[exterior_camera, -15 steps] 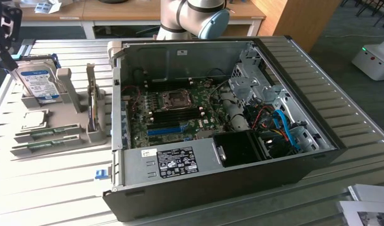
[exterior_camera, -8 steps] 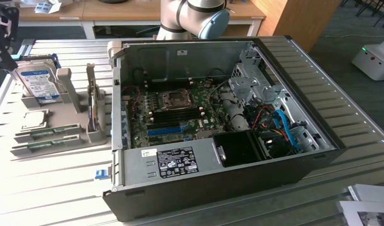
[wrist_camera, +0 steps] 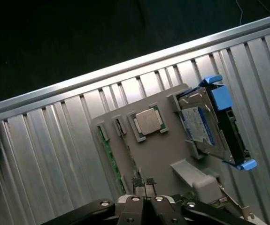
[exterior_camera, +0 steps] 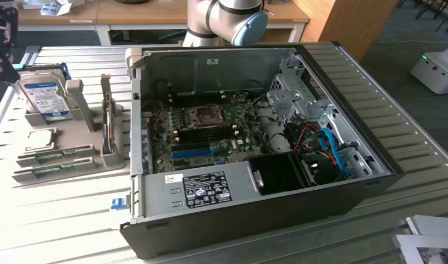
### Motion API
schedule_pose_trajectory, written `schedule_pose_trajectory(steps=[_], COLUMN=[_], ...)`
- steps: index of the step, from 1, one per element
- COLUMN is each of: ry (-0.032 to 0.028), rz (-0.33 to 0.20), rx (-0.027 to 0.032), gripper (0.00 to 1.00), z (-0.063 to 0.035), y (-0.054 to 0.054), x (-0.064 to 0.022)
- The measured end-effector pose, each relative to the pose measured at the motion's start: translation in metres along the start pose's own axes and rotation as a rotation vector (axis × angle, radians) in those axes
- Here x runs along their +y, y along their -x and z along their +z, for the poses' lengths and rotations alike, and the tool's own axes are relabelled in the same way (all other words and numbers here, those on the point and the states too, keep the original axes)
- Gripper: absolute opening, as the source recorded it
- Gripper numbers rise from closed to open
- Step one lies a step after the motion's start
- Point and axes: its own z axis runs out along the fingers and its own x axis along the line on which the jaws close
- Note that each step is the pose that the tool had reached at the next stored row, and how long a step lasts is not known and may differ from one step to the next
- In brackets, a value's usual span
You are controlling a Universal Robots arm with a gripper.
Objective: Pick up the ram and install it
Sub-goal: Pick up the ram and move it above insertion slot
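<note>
Two thin green ram sticks point(exterior_camera: 62, 153) point(exterior_camera: 50, 169) lie in grey holders on the parts stand at the exterior view's left. In the wrist view, one ram stick point(wrist_camera: 108, 153) shows as a green edge along the grey stand point(wrist_camera: 163, 150). My gripper point(wrist_camera: 143, 183) hangs above that stand, just beside the stick, its dark fingertips point(wrist_camera: 137, 182) pressed together with nothing between them. A dark shape at the exterior view's far left edge point(exterior_camera: 0, 44) looks like my wrist. The open computer case point(exterior_camera: 333, 181) shows its green motherboard point(exterior_camera: 234, 118).
On the stand are a square silver processor point(wrist_camera: 148, 123), a hard drive point(wrist_camera: 205, 126) in a blue bracket, and an upright card point(exterior_camera: 106, 124). The ribbed metal table point(exterior_camera: 55, 220) ends in a raised rail point(wrist_camera: 125, 68). The arm's base point(exterior_camera: 216, 22) stands behind the case.
</note>
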Motion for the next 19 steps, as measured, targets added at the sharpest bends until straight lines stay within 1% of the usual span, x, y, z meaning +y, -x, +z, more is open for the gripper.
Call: schedule_pose_trajectory(steps=[5,12,13,15,16,19], ry=[0.0014,0.0038,0.0046,0.0052,0.0060,0.0069], rz=[-0.061,-0.163,-0.193,-0.223,-0.252,-0.290], rx=[0.0027,0.0073,0.0087,0.0100,0.0114,0.0130], gripper=[0.10,0.10,0.10,0.10,0.10,0.10], z=[0.0000,0.0001,0.0001,0.0001,0.0001,0.0001], y=[0.0000,0.0000,0.0000,0.0000,0.0000,0.0000], x=[0.0000,0.0000,0.0000,0.0000,0.0000,0.0000])
